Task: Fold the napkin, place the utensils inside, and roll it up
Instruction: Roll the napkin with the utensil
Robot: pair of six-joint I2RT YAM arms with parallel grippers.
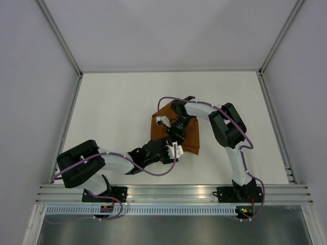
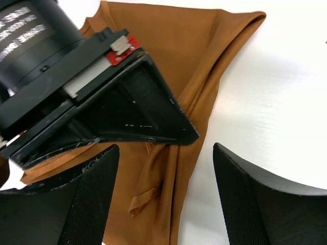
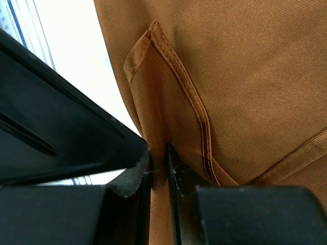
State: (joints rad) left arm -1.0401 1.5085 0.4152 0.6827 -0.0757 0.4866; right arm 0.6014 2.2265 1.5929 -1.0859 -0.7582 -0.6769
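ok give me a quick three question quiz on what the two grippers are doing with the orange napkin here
1. True or false: the left gripper is shut on the napkin.
2. What does the right gripper pinch? A) a fork B) a hemmed fold of the napkin C) nothing
3. Fill in: the napkin lies on a ___ table.
Key: 1 false, its jaws stand wide open over the cloth; 2 B; 3 white.
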